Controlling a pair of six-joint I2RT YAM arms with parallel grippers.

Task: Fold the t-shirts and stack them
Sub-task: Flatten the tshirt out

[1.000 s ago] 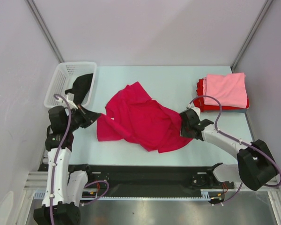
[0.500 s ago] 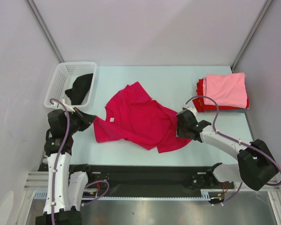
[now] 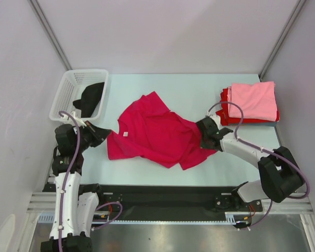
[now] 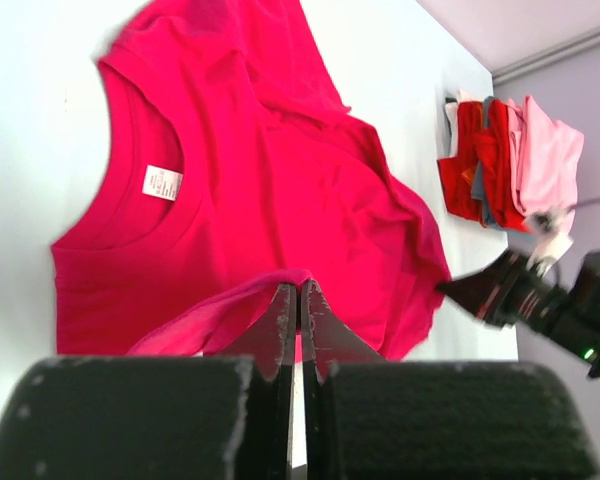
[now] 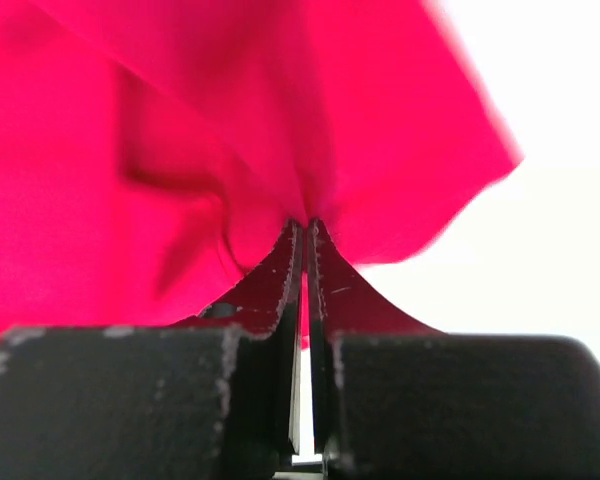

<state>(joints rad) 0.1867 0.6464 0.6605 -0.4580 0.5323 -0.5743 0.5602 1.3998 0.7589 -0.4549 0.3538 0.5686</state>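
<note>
Looking down from above, the red shirt (image 3: 155,131) lies bumpy and open in the middle of the table (image 3: 199,86), so it is not folded yet. The left gripper (image 3: 106,135) is at its left edge and the right gripper (image 3: 202,140) is at its right edge. In the far right corner sits the folded pile (image 3: 224,102) of darker red shirts, with a pink shirt (image 3: 252,100) on top as a neat square, so that part of the job looks done. In the far left corner a white basket (image 3: 68,86) holds a black shirt (image 3: 92,97), all scrunched up, and I think it waits for its turn. From the left wrist, the left gripper (image 4: 298,300) is pinched tight on a raised flap of the red shirt (image 4: 270,180). A small white label (image 4: 162,182) shows inside the neck hole, and the rest of the cloth lies wrinkled past it. The folded pile (image 4: 480,160) and the right gripper (image 4: 520,290) can be seen far across. From the right wrist, the right gripper (image 5: 305,235) is squeezed tight on a bunch of the red shirt (image 5: 180,120), which fills most of the view. My guess is the job is about halfway: the red shirt must be pulled smooth, folded and put on the pile, and then the black one too.
</note>
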